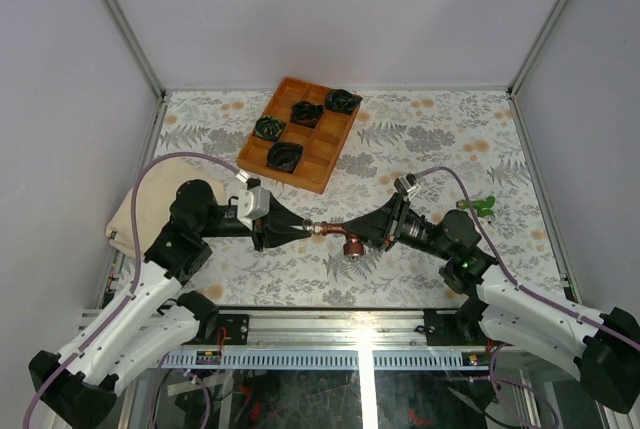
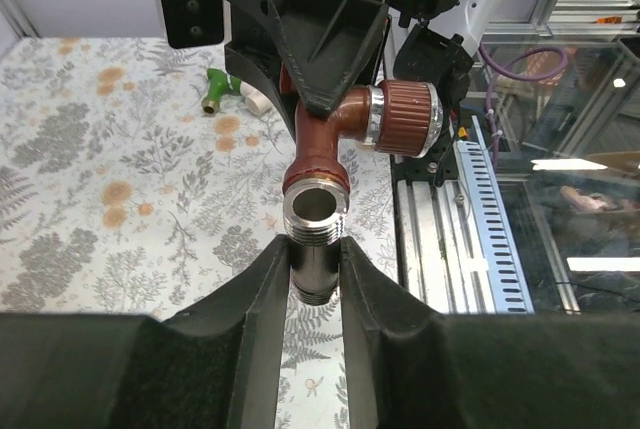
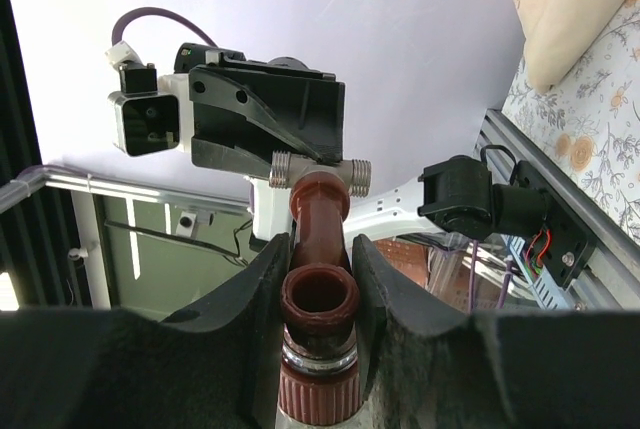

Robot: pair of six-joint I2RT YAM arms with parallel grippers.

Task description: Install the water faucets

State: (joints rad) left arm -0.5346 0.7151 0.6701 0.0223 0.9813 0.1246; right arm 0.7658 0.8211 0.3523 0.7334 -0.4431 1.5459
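1. Table (image 1: 420, 139): wooden tray (image 1: 318, 171) at 12 o'clock
2. Left gripper (image 1: 304, 230) clamped on silvery threaded fitting (image 2: 316, 284); right gripper (image 1: 346, 232) clamped on red-brown faucet (image 2: 325, 144), held above table centre, ends meeting
3. Green faucet (image 1: 478, 205) lies at 3 o'clock
4. Risk: small misalignment cross-threads the joint, or the faucet slips in the jaws

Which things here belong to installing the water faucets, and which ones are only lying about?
For the job: red-brown faucet in the right pincer; silvery threaded piece at its end, in the left pincer; green faucet.
Lying about: wooden tray, coiled bundles, beige cloth, small white piece.
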